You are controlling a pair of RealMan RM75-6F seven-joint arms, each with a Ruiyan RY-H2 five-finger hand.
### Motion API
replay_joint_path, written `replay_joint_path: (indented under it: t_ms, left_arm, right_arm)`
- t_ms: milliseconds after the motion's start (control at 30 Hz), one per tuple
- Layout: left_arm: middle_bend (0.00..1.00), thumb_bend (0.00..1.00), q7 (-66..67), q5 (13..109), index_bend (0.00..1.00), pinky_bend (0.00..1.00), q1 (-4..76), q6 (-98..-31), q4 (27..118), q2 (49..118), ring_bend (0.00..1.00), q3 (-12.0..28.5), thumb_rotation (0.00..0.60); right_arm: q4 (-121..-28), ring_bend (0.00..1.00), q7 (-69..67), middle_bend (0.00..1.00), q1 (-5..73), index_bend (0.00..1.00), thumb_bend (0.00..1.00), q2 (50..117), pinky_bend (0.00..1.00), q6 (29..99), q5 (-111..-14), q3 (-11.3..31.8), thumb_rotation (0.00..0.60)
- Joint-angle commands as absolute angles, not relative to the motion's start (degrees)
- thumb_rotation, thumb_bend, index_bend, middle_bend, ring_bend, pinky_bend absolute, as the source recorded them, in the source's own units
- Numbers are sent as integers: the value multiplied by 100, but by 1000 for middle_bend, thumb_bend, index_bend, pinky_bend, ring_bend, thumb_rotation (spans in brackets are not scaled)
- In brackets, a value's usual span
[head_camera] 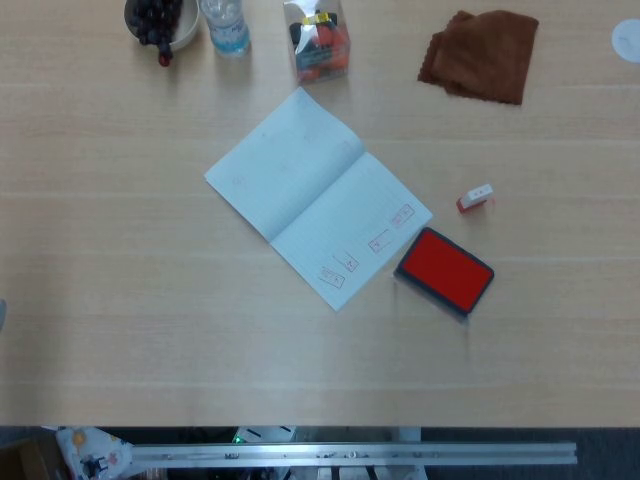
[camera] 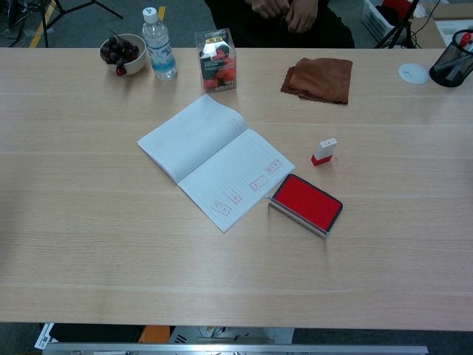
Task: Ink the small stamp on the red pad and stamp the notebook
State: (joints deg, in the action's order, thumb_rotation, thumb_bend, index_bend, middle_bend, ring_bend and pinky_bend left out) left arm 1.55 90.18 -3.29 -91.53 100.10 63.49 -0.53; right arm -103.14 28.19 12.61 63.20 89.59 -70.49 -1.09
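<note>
The small white-and-red stamp (head_camera: 476, 198) (camera: 324, 151) stands on the table just right of the open notebook (head_camera: 316, 206) (camera: 214, 159). Several red stamp marks show near the notebook's lower right edge. The red ink pad (head_camera: 445, 270) (camera: 305, 204) lies open beside that edge, in front of the stamp. Only a sliver of my left hand shows at the left edge of the head view; neither hand shows in the chest view.
Along the far edge stand a bowl of dark fruit (camera: 123, 52), a water bottle (camera: 160, 44) and a clear box (camera: 216, 60). A brown cloth (camera: 319, 78) lies behind the stamp. A white disc (camera: 412, 72) and a black pen cup (camera: 452, 67) sit at the far right.
</note>
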Motion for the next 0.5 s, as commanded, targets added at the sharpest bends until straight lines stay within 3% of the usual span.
replay_joint_path:
  t_ms: [33,500]
  left_arm:
    - [37,272,171,9067,40,64,-325,-9221,10007,6405,35,-24,600]
    - [44,272,105,9126,40,63,-329,-9318,9888,6526,35,-10,600]
  right_arm:
    - [-10366,324,2719,447,1058,513,373,6231,293,9127,-7198,-159,600]
    - [-10396,324,2528,449,697,516,373,6223,293,9201,-7444,-57,600]
